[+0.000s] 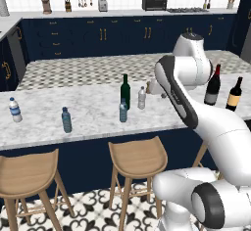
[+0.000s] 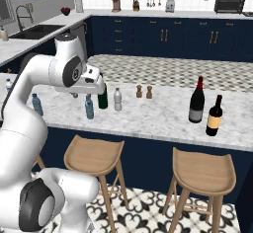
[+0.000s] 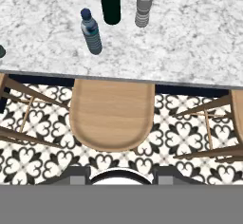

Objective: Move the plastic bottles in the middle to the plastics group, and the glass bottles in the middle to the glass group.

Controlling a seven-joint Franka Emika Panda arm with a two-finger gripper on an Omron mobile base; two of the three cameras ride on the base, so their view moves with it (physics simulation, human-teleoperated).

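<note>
dark green bottle [image 1: 125, 91], pale blue bottle [image 1: 123, 111] — grey-veined white marble counter [image 1: 88, 112].

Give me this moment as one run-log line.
gripper: above stool, state unclear, holding nothing | tall dark green glass bottle, pale blue plastic bottle, clear greyish plastic bottle: mid-counter, unsorted | sorting: not started

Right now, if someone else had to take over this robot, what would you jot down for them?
Gripper: above the stools on the near side of the counter, holding nothing; open or shut cannot be told.
Middle: green bottle, pale blue bottle and clear bottle, all upright.
Plastics group: white bottle and teal bottle.
Glass group: two wine bottles.
Done: nothing sorted.
Left: all three middle bottles.
</note>
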